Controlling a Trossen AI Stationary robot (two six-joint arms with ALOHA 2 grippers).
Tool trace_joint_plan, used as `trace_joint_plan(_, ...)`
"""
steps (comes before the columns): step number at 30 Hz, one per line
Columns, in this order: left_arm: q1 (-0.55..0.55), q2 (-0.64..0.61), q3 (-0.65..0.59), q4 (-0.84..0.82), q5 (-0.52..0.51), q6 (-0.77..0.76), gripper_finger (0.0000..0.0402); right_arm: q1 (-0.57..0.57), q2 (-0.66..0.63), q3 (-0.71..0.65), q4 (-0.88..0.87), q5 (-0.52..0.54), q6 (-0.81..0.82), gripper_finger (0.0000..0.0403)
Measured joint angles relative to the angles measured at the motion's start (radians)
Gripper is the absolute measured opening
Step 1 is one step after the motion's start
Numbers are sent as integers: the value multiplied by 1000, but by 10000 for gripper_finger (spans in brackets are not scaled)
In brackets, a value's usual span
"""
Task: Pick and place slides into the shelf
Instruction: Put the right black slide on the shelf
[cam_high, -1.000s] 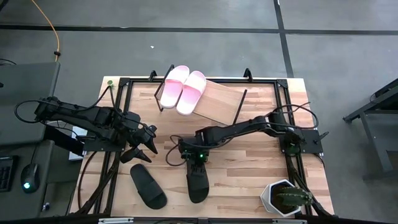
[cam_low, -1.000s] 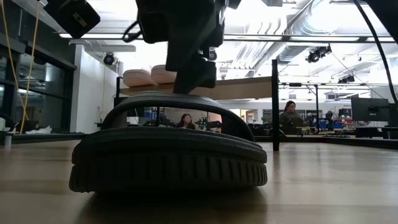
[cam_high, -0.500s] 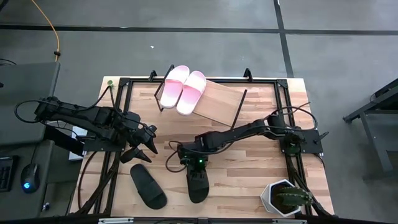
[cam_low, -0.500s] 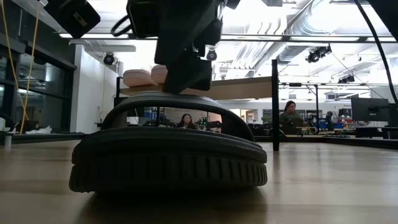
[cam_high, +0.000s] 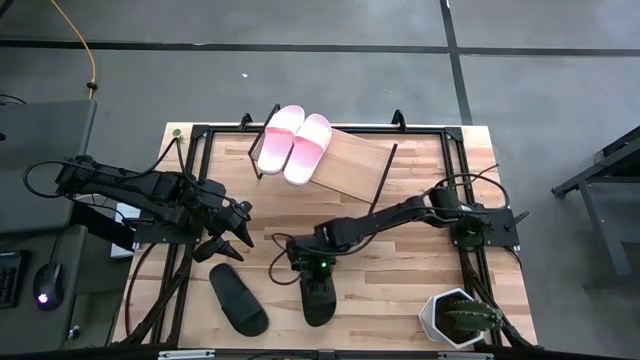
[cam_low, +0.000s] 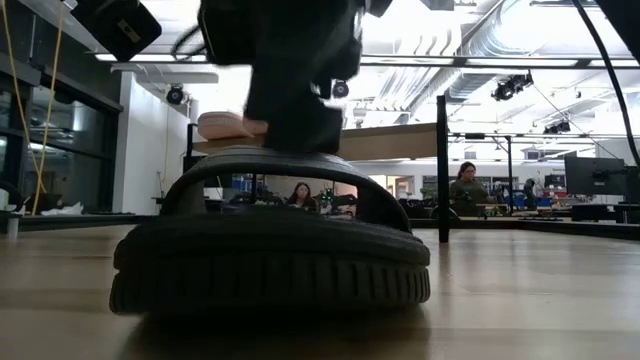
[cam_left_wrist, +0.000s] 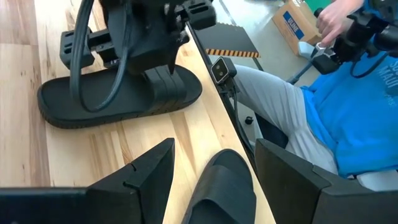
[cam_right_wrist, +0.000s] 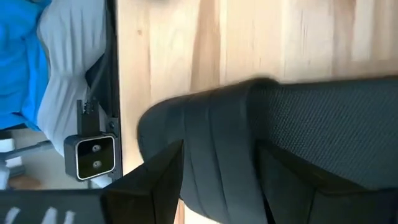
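While the left hand (cam_high: 236, 243) waits spread, the right hand (cam_high: 313, 277) straddles a black slide (cam_high: 318, 295), fingers wide.

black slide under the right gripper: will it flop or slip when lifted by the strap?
The black slide probably keeps its shape: its thick ribbed sole and arched strap stand firm in the low view. Held at the strap, the long sole may tilt heel-down. The right gripper is open over the strap; the textured strap likely resists slipping.
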Motion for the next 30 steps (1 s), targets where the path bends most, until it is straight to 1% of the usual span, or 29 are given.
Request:
trace_joint_plan(4,0,0,0,0,0,-1,209,6,1,-69,63,-29,19,188)
trace_joint_plan(7,0,0,0,0,0,0,209,5,1,-112,108,-80,51,188)
trace_joint_plan(10,0,0,0,1,0,1,209,3,0,-135,137,-90,66,188)
trace_joint_plan(12,0,0,0,2,0,1,209,5,0,-136,141,-89,66,180)
trace_joint_plan(14,0,0,0,2,0,1,209,5,0,-136,147,-89,63,163)
trace_joint_plan(16,0,0,0,2,-8,2,209,5,0,-136,159,-88,62,137)
trace_joint_plan(23,0,0,0,3,-19,2,209,3,0,-136,194,-89,58,16)
trace_joint_plan(25,0,0,0,3,-19,2,209,3,0,-136,194,-88,54,9)
trace_joint_plan(28,0,0,0,3,-19,2,209,1,0,-136,193,-83,50,21)
trace_joint_plan(30,0,0,0,3,-19,2,209,-2,0,-136,191,-83,50,19)
